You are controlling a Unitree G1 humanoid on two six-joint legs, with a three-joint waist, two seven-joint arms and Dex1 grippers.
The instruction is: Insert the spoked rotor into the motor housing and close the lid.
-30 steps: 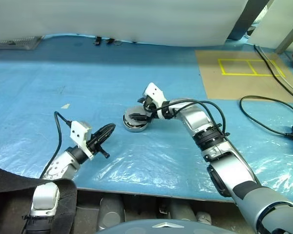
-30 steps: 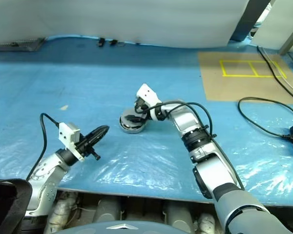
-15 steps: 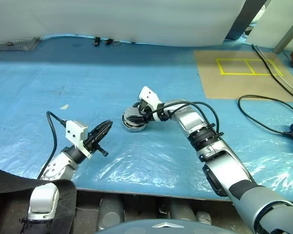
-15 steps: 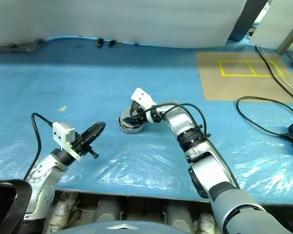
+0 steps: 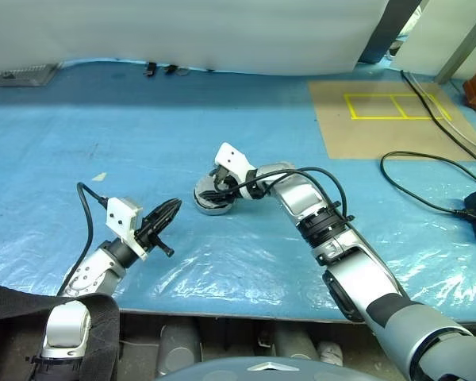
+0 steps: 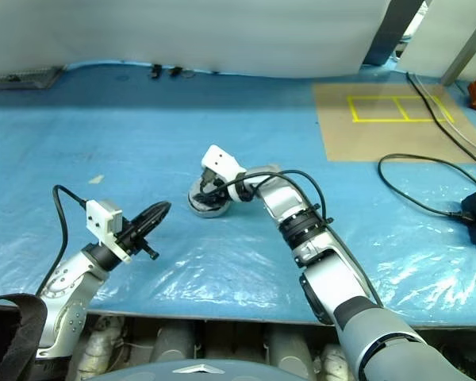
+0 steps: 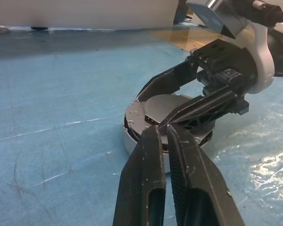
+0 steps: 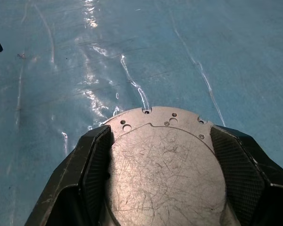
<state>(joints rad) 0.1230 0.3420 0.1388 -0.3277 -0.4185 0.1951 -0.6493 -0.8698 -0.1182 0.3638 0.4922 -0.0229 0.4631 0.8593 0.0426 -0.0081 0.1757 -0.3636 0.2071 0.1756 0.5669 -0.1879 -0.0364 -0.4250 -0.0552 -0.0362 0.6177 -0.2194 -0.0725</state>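
Head views: motor housing (image 5: 215, 200), a short silver cylinder, sits on the blue plastic sheet (image 5: 222, 135) near the middle of the work area, its round axis pointing roughly upward so that a flat face looks up. Right gripper (image 5: 216, 193) reaches in from the right and is down over the housing, its black fingers spread to either side of the body. Left gripper (image 5: 171, 210) hangs apart to the left of the housing, fingers pressed together and pointing level toward it. Brown board (image 5: 381, 111) with yellow tape outlines lies far right, black cable (image 5: 416, 171) looping just in front of it.

Left wrist view: left gripper's two fingers (image 7: 146, 188) lie side by side with only a slit between them, holding nothing. Beyond them the housing (image 7: 137, 123) stands flat on the sheet, a pale disc on top, with the right gripper's fingers (image 7: 172, 80) straddling it.

Right wrist view: scratched grey top plate (image 8: 162, 160) of the housing fills the space between the two spread fingers (image 8: 92, 160), which flank its rim and press on it.
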